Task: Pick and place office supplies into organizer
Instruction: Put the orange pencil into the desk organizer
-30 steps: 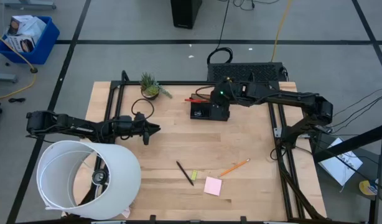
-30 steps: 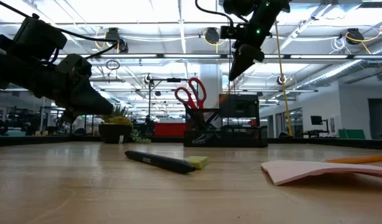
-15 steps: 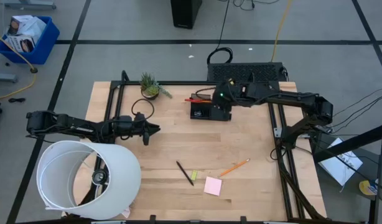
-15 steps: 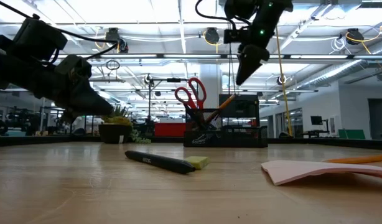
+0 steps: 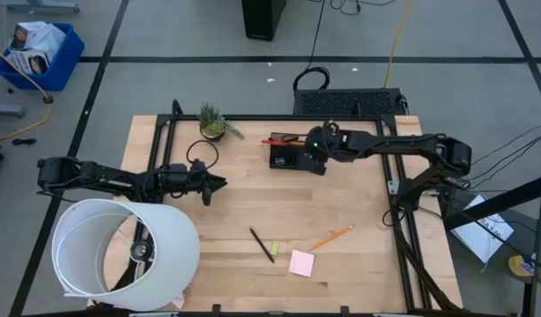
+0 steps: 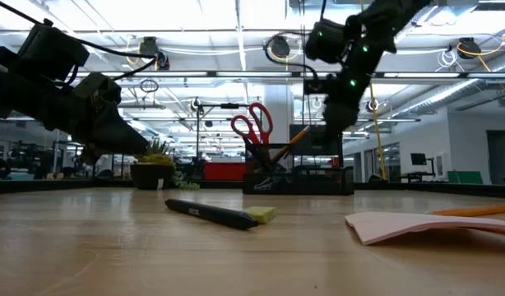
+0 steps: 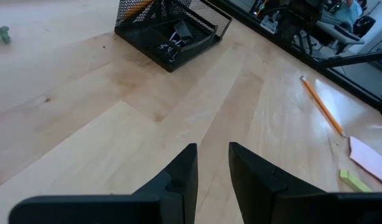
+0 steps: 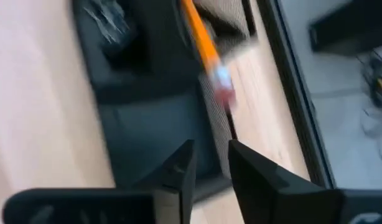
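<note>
Scissors (image 6: 251,123) and one pencil (image 8: 203,46) are already in the organizer (image 5: 292,155), right gripper (image 5: 313,156) hangs over it with fingers slightly apart and empty, left gripper (image 7: 211,163) likewise idle, while pen (image 5: 262,245), pad (image 5: 300,262) and another pencil (image 5: 332,237) lie on the table (image 5: 253,202).

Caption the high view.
Right gripper above organizer; pen, pencil, sticky pad remain on table.

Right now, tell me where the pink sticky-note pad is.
In the high view the pink sticky-note pad lies flat near the table's front edge, right of centre, between the black pen and the orange pencil, far from the organizer.
</note>
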You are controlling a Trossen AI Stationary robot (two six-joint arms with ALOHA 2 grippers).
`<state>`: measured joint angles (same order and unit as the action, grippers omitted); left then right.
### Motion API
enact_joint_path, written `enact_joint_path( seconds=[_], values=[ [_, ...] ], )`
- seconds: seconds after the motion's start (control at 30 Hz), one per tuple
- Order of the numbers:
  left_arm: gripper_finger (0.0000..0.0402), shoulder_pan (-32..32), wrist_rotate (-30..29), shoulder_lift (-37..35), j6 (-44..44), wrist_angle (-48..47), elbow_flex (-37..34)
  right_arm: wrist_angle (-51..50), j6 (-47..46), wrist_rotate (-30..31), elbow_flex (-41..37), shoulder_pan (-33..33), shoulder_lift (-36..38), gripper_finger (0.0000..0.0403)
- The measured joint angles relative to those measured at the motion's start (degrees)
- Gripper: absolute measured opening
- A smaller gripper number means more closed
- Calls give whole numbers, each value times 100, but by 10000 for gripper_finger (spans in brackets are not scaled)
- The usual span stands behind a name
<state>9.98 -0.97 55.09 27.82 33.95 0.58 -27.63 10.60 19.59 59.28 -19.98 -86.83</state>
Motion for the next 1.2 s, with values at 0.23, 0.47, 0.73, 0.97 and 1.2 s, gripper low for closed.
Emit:
enact_joint_path(
  seconds=[0.23, 0.47, 0.73, 0.97, 1.2],
  values=[
    [93, 0, -26, 0, -53, 3, 1, 1527, 47, -173, -596, -65, 11, 17],
    [93, 0, -38, 0, -55, -3, 0, 2940, 393, 0, -882, 48, 30, 1],
    [93, 0, -29, 2, -35, -216, 0, 3819, 543, 108, -939, 243, 111, 1],
    [93, 0, -37, 2, -12, -214, 0, 3849, 545, 94, -936, 206, 116, 0],
    [93, 0, -13, 2, 51, -240, 0, 2101, 479, 813, -937, 355, 594, 0]
  ],
)
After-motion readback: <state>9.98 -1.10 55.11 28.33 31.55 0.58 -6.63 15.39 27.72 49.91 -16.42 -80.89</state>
